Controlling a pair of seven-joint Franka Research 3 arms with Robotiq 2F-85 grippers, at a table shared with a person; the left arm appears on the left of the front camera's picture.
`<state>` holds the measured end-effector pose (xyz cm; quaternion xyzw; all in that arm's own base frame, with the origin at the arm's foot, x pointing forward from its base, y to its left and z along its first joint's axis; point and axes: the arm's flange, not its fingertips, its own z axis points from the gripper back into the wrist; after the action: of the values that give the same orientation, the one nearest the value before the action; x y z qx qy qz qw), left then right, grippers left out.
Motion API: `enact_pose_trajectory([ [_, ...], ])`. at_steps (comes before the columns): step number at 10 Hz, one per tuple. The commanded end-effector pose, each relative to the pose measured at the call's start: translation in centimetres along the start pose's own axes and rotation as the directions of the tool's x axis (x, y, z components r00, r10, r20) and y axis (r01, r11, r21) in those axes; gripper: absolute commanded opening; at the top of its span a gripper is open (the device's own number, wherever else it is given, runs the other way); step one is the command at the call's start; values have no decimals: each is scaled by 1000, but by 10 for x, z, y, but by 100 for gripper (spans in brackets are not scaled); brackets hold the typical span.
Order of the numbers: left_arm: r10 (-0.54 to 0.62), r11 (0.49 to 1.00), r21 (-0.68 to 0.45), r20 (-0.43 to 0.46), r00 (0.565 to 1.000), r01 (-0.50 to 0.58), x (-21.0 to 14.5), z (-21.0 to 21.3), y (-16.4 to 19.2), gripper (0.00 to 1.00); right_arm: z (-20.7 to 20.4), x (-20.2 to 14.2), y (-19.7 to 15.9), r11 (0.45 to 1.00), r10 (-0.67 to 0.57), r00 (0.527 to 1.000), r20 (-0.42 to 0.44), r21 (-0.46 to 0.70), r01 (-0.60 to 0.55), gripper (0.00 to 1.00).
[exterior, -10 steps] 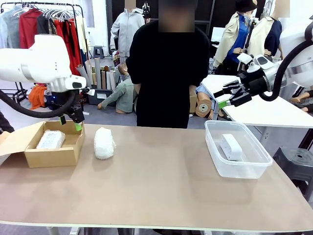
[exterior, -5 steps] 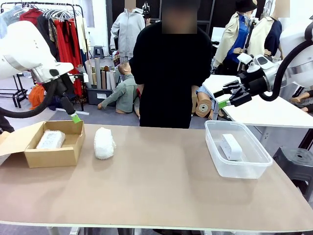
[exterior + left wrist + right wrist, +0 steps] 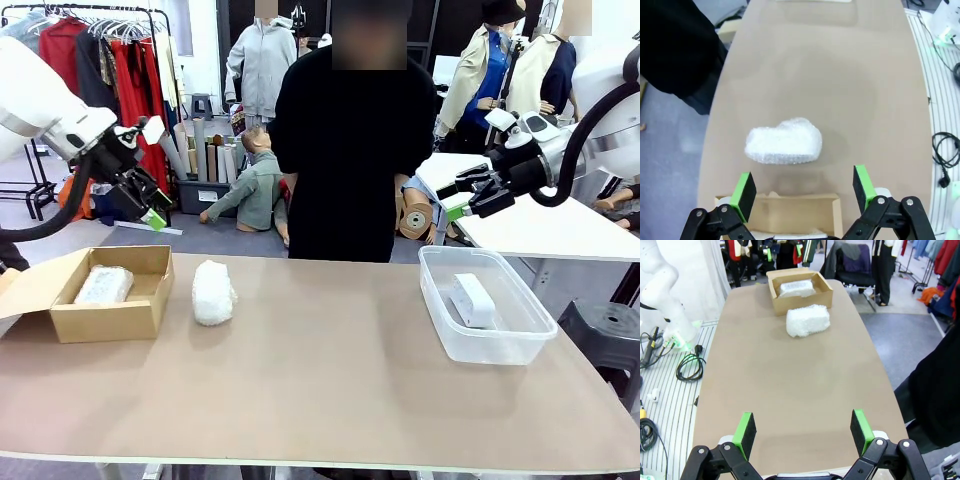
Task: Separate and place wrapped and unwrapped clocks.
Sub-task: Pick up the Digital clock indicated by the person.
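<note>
A white bubble-wrap bundle (image 3: pixel 213 292) lies on the table's left half, just right of an open cardboard box (image 3: pixel 105 322). Inside the box rests a clear-plastic wrapped clock (image 3: pixel 103 285). The bare white clock (image 3: pixel 472 300) lies in a clear plastic bin (image 3: pixel 500 350) on the right. My left gripper (image 3: pixel 152 217) hangs open and empty above the box's far side. In the left wrist view the bubble-wrap bundle (image 3: pixel 784 141) and the box (image 3: pixel 790 212) lie beyond the left gripper (image 3: pixel 803 190). My right gripper (image 3: pixel 462 200) is open and empty, high behind the bin. The right wrist view has the right gripper (image 3: pixel 803 430), the bundle (image 3: pixel 808 320) and the box (image 3: pixel 800 299).
A person in black (image 3: pixel 350 150) stands at the table's far edge, hands out of sight. The brown tabletop (image 3: pixel 330 380) is bare between the bundle and the bin. Clothes racks and another table stand behind.
My left gripper has risen from just over the box's far right corner and tilted back, staying open. The right arm and all clocks have not moved.
</note>
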<state>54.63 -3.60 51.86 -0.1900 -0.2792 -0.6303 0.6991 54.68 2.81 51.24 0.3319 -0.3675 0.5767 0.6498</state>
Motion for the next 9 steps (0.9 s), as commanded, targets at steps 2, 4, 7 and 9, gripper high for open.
enact_pose_trajectory([
  [2, 35, 999, -20, -27, 999, -35, 1, -2, 3, 100, 1, 1, 0, 1000, 3, 1000, -1, -1, -3, 100],
  [4, 35, 999, -20, -27, 999, -35, 1, -2, 3, 100, 1, 1, 0, 1000, 3, 1000, -1, -1, -3, 100],
  [7, 30, 998, -67, 218, 976, -16, -15, -6, 9, 100, 1, 1, 0, 1000, 3, 1000, -1, -1, -3, 100],
  [9, 12, 997, -74, 310, 951, 11, -20, -1, 9, 100, 1, 1, 0, 1000, 3, 1000, -1, -1, -3, 100],
])
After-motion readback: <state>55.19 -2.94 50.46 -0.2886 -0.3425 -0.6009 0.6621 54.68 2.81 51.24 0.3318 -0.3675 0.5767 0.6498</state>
